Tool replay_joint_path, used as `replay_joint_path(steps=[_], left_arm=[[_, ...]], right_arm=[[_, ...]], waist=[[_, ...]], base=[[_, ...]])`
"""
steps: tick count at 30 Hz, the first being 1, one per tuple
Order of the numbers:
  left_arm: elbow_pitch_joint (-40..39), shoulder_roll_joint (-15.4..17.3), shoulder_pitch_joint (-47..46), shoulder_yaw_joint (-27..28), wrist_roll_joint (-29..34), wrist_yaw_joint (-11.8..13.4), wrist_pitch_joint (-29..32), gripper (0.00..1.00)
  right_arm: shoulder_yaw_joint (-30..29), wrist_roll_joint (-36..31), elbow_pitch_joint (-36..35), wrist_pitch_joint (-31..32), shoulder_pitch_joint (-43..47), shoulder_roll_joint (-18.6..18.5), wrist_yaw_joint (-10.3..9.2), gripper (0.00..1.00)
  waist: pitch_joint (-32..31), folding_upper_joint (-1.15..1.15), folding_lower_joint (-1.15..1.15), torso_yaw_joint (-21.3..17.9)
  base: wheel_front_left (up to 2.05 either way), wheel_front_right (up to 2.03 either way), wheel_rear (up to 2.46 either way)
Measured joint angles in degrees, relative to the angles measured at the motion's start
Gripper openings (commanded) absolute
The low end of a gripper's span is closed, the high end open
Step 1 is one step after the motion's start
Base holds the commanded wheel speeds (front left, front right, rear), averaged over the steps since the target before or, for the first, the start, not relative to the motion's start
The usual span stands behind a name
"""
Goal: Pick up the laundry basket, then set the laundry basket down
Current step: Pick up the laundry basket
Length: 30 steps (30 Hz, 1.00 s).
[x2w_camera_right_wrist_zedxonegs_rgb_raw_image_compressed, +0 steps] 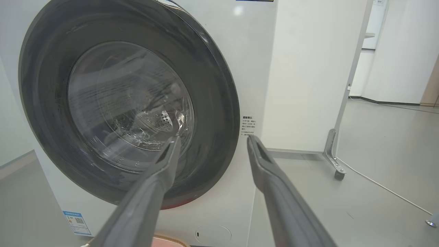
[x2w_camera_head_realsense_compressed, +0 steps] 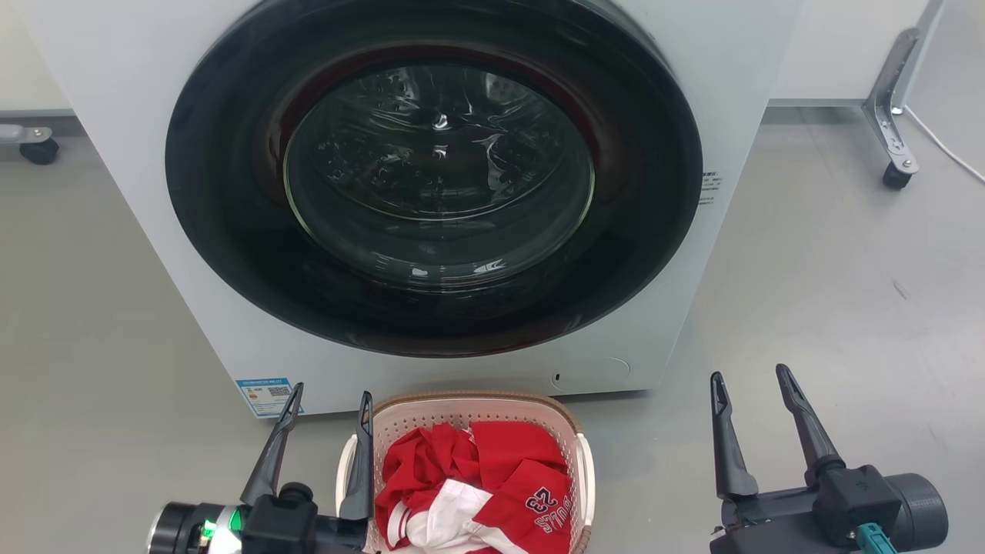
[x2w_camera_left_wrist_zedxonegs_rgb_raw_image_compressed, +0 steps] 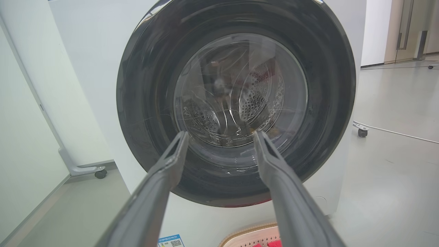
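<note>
Just beside spread left hand (x2w_camera_head_realsense_compressed: 332, 392), laundry basket (x2w_camera_head_realsense_compressed: 469, 398), right hand (x2w_camera_head_realsense_compressed: 750, 373) well apart.

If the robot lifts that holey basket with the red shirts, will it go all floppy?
Probably not: the cream perforated plastic laundry basket with its brown woven-look rim looks moulded and stiff. It's likely light, since it holds just red and white clothes. Lifted by one white side handle, it might tilt.

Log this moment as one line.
laundry basket: on floor before washer | left claw: open, by basket's left side | right claw: open, empty
</note>
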Motion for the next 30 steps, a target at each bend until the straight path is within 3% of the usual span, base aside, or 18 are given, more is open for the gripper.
replay_joint_path(steps=[15,30], left_arm=[[-0.6,-0.2,1.0,0.1,-0.1,0.0,0.0,1.00],[1.1,-0.8,-5.2,0.7,-1.9,-0.6,0.0,1.00]], right_arm=[[-0.6,0.0,-1.6,0.0,0.9,0.0,0.01,1.00],[-2.7,0.1,-0.5,-0.2,-5.3,0.0,0.79,1.00]], waist=[[1.8,0.00,0.00,0.1],[10.4,0.00,0.01,0.5]], base=[[0.00,0.00,0.00],[0.00,0.00,0.00]])
